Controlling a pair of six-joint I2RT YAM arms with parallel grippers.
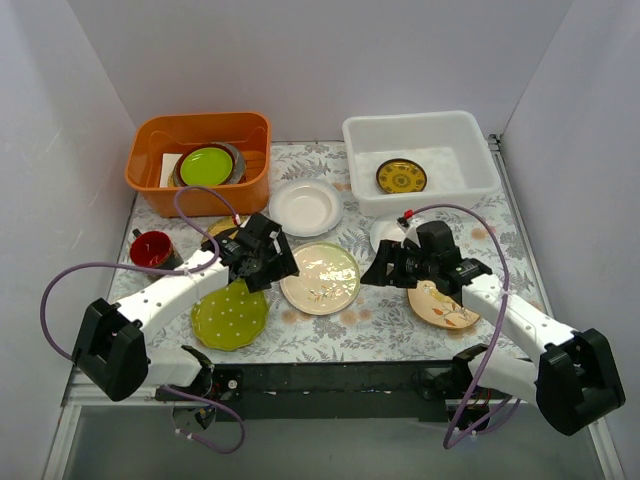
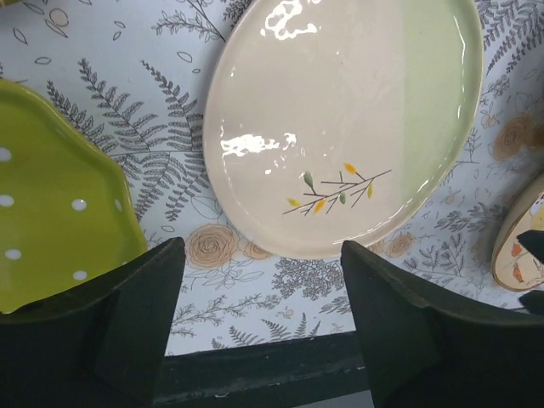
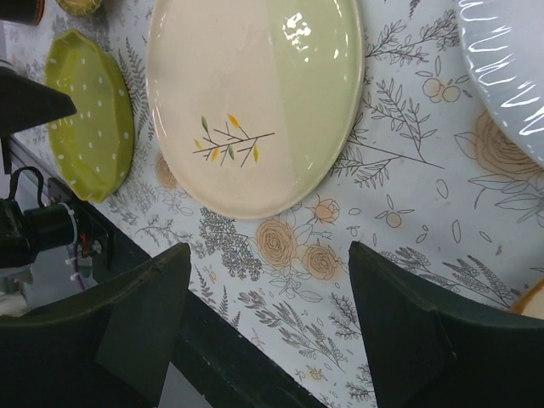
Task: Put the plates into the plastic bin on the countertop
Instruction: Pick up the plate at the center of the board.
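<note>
End effectors on both arms stand wide with nothing between the jaws. The left end effector (image 2: 262, 255) hangs at the left edge of the cream and pale green plate (image 1: 320, 278), and the right end effector (image 3: 269, 251) faces the same plate from its other side. By my reading the task is barely begun. One plate, the dark yellow patterned plate (image 1: 401, 176), lies flat inside the plastic bin (image 1: 470, 150) at the far right of the counter (image 1: 380, 322). Others lie out on the counter:
- a white plate (image 1: 306, 206) near the bin's near-left corner
- a second white plate (image 1: 384, 233) half hidden behind the right arm
- the dotted lime plate (image 1: 229, 314) beside the left arm
- the floral plate (image 1: 442, 305) partly under the right arm
- a yellowish rim (image 1: 222, 229) by the left arm, too hidden to name

None is gripped, so at least five plates are left to move, the cream and pale green one probably first
</note>
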